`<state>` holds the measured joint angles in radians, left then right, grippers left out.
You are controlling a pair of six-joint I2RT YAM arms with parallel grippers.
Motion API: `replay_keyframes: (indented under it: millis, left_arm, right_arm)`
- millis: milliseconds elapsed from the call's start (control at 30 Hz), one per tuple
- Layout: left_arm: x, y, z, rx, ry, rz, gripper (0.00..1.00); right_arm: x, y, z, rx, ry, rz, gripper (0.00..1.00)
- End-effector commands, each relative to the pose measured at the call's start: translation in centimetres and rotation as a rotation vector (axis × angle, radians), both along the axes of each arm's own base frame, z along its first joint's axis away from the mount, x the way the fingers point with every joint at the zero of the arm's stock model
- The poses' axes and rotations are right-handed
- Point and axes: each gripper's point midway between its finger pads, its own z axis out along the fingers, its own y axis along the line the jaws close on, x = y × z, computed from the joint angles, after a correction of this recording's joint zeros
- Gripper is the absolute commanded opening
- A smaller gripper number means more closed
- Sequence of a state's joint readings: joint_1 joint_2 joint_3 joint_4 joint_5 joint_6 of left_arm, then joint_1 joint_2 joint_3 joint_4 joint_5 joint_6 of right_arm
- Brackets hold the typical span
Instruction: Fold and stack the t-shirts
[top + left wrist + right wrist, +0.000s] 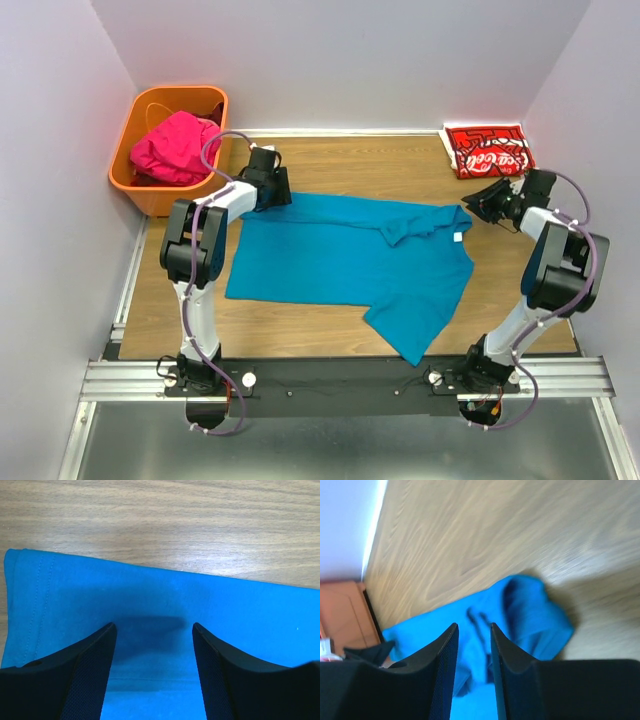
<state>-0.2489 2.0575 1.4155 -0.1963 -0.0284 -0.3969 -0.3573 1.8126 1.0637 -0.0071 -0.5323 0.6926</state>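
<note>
The teal-blue t-shirt (345, 255) lies spread on the wooden table, with a sleeve folded over near its top right. My left gripper (278, 192) hovers at the shirt's far left corner. Its jaws are open over the cloth (160, 605) with nothing between them (154, 626). My right gripper (474, 207) is just off the shirt's far right corner. Its jaws stand narrowly open (474, 626) and empty, with bunched teal cloth (520, 615) beyond them. The red Coca-Cola t-shirt (490, 150) lies folded at the back right. The magenta-pink t-shirt (175, 147) sits in the basket.
An orange plastic basket (140, 185) stands at the back left corner, and shows blurred in the right wrist view (340, 612). Walls close in the table on the left, back and right. Bare wood (300, 335) runs between the teal shirt and the arm bases.
</note>
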Motion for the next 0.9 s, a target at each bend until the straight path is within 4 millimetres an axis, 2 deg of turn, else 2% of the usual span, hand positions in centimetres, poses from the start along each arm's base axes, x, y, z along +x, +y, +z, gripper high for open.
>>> replay_keyframes:
  millis: [0, 100, 200, 233, 333, 533, 633, 733, 867]
  left_arm:
    - [-0.2, 0.0, 2.4, -0.033, -0.038, -0.002, 0.71]
    - [-0.5, 0.0, 4.6, -0.043, -0.08, 0.0, 0.71]
    - [-1.4, 0.2, 7.2, -0.045, -0.135, -0.001, 0.72]
    - [-2.1, 0.5, 8.3, -0.04, -0.166, 0.0, 0.72]
    - [-4.4, 0.0, 9.7, -0.052, -0.221, -0.031, 0.72]
    - [-9.3, -1.5, 9.5, -0.066, -0.247, -0.146, 0.72]
    - [-12.1, -1.4, 9.0, -0.064, -0.262, -0.18, 0.72]
    - [-13.1, -1.0, 8.4, -0.049, -0.257, -0.189, 0.72]
    - [-13.0, -1.0, 8.8, -0.051, -0.267, -0.186, 0.72]
  right_arm:
    - [-1.6, 2.9, 1.0, -0.059, -0.026, 0.091, 0.39]
    - [-2.7, 5.4, 0.8, -0.09, -0.003, 0.167, 0.39]
    - [-4.1, 7.2, 0.3, -0.076, 0.02, 0.195, 0.39]
    - [-4.4, 7.5, 0.0, -0.072, 0.028, 0.2, 0.39]
    - [-5.4, 8.6, -1.0, -0.072, 0.052, 0.232, 0.39]
    - [-6.0, 8.8, -3.2, -0.072, 0.107, 0.237, 0.39]
    - [-5.8, 8.8, -3.7, -0.068, 0.116, 0.242, 0.39]
    - [-5.5, 8.7, -3.9, -0.073, 0.12, 0.237, 0.39]
    - [-5.8, 8.7, -4.5, -0.07, 0.137, 0.232, 0.39]
